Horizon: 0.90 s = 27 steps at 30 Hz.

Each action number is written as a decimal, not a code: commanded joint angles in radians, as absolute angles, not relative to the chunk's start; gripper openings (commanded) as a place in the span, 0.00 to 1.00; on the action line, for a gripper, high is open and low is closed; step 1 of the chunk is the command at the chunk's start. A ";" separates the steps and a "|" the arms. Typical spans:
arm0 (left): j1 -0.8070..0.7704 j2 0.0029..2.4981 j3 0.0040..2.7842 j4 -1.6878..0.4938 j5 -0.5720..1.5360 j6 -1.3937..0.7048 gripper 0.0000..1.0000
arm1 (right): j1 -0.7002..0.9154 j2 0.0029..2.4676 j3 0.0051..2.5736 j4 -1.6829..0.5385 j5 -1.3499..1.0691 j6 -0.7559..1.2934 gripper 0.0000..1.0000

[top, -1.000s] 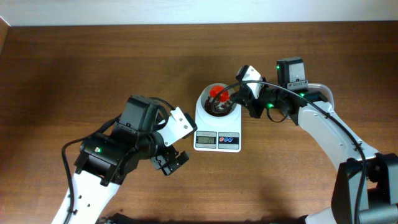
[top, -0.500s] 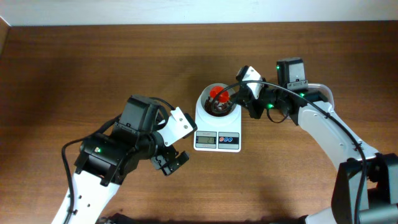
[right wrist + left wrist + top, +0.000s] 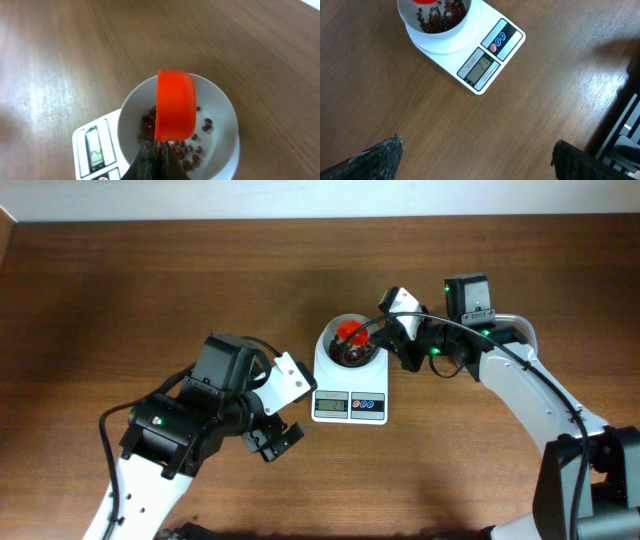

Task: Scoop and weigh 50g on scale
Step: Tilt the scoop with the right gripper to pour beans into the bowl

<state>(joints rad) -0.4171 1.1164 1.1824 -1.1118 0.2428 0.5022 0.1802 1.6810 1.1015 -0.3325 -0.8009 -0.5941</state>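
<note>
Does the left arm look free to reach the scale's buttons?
Probably yes: the left gripper, jaws open, sits near the scale with bare table between; the right gripper holds its red scoop over the bowl, not the buttons.

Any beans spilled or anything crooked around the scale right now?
Nothing stands out. The beans lie inside the bowl, with none visible on the table around the scale. The bowl sits squarely on the scale, and the right gripper holds the red scoop tipped over it.
</note>
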 commanded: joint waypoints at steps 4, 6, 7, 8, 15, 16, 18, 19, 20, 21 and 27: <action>-0.411 1.111 1.205 -1.113 0.239 0.518 0.99 | 0.184 1.690 1.098 -0.326 -0.795 -0.626 0.04; -0.411 1.111 1.205 -1.113 0.239 0.518 0.99 | 0.184 1.690 1.098 -0.353 -0.842 -0.618 0.04; -0.411 1.111 1.205 -1.113 0.239 0.518 0.99 | 0.184 1.690 1.098 -0.362 -0.898 -0.628 0.04; -0.411 1.111 1.205 -1.113 0.239 0.518 0.99 | 0.184 1.690 1.098 -0.363 -0.926 -0.660 0.04; -0.411 1.111 1.205 -1.113 0.239 0.518 0.99 | 0.184 1.691 1.098 -0.330 -0.835 -0.654 0.04; -0.411 1.111 1.205 -1.113 0.239 0.518 0.99 | 0.184 1.691 1.098 -0.324 -0.794 -0.653 0.04; -0.411 1.111 1.205 -1.113 0.239 0.518 0.99 | 0.184 1.691 1.098 -0.327 -0.835 -0.640 0.04; -0.411 1.111 1.205 -1.113 0.239 0.518 0.99 | 0.184 1.691 1.098 -0.332 -0.885 -0.641 0.04; -0.411 1.111 1.205 -1.113 0.239 0.518 0.99 | 0.184 1.691 1.098 -0.331 -0.904 -0.656 0.04; -0.411 1.111 1.205 -1.113 0.239 0.518 0.99 | 0.184 1.691 1.098 -0.320 -0.839 -0.657 0.04; -0.411 1.111 1.205 -1.113 0.239 0.518 0.99 | 0.184 1.691 1.098 -0.320 -0.857 -0.650 0.04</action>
